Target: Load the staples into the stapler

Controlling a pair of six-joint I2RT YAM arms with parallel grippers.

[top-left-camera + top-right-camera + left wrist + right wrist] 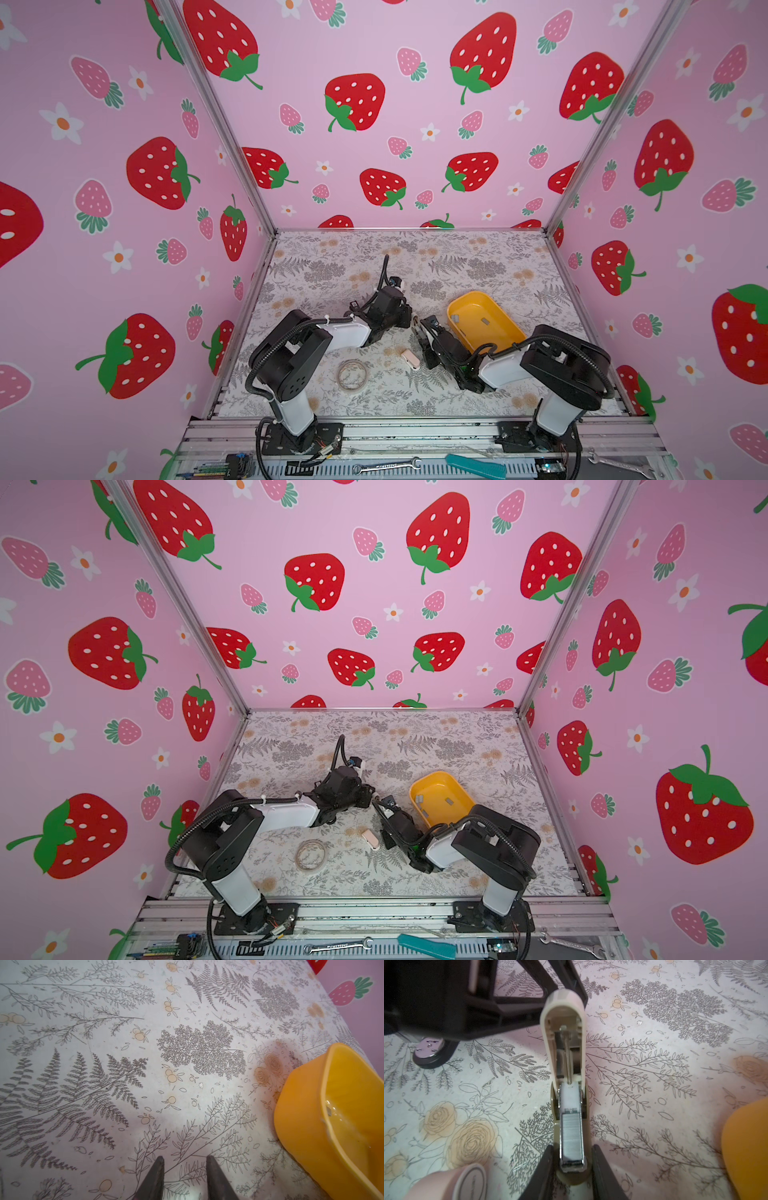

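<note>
Bracing the stapler [570, 1097] with your right gripper [573, 1147] clamped on its base, press the raised lid [563, 1008] squarely over the seated staples [572, 1134] with your empty, slightly parted left gripper [184, 1157].

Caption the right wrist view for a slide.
Open stapler, staples seated inside, gripped by the right hand.

A tray [498, 337] is sitting right on the table [457, 266], staples [455, 318] lying in it. Left of it, an open stapler [566, 1084] is lying between the right gripper's [573, 1147] fingers. A second stapler [410, 358] and tape [352, 374] are lying nearer the front.
</note>
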